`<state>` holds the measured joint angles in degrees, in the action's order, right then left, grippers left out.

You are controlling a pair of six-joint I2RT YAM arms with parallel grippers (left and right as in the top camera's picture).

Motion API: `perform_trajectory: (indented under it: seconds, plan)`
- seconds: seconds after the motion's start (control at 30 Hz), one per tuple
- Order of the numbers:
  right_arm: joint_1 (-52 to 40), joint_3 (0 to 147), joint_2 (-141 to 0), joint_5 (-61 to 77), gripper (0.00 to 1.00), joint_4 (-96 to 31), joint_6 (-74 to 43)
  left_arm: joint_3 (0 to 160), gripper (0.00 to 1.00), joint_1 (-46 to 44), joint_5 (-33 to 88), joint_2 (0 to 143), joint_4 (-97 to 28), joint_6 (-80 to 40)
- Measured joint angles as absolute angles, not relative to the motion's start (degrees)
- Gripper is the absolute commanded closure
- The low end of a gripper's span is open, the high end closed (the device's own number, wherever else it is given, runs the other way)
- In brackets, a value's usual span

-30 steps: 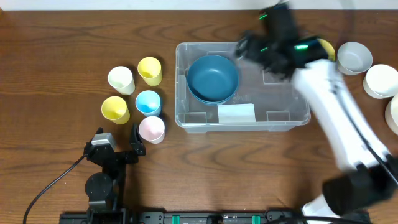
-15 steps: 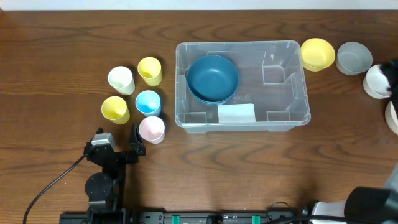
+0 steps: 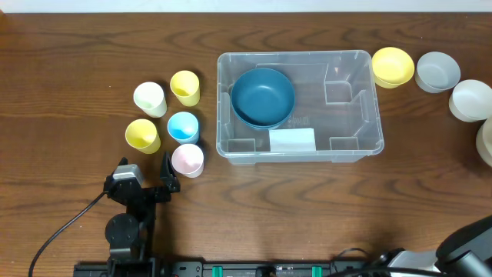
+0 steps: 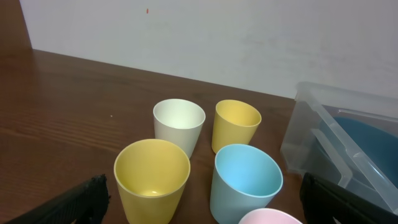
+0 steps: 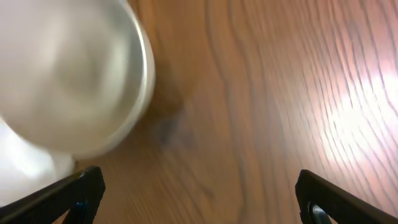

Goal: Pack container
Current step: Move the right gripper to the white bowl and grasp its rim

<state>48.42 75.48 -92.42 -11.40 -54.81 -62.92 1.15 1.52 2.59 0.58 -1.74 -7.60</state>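
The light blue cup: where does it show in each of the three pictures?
Overhead: blue cup in the cluster of cups, left of the container.
Left wrist: blue cup at lower centre, in front of a yellow cup.
Right wrist: not in it; only two pale bowls on wood.
Shared landmark: the container, right of the cup in both views that show it.

Large clear plastic container (image 3: 342, 123), rectangular, with rounded corners and open at the top. Stands upright and flat on the wooden worktop (image 3: 77, 46), long sides running 9 to 3 o'clock, a little toward 1 o'clock from the worktop's middle. Shows moulded blocks in the inner corners and a white label (image 3: 292, 140) on the base at the 6 o'clock side. Holds a dark blue bowl (image 3: 263, 96), mouth up, in the 9 o'clock half.
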Motion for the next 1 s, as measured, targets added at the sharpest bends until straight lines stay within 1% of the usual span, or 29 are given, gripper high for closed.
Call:
perform_trajectory:
  seconds: [0.23,0.4,0.7,1.0]
  plan:
    - [53.58,75.48,-92.53,-11.18,0.01,-48.34,-60.29,1.15,0.02,1.52,2.57,0.58,-1.74,-7.60]
    - [53.78,75.48,-95.11,-9.80,0.01,-44.69,-56.84,1.15,0.02,1.52,2.59,0.58,-1.74,-7.60]
    - [53.78,75.44,-105.08,-6.87,0.01,-41.32,-54.13,1.15,0.02,1.52,2.59,0.58,-1.74,-7.60]
    - [53.78,75.44,-107.57,-6.37,0.01,-39.16,-51.27,1.15,0.02,1.52,2.59,0.58,-1.74,-7.60]
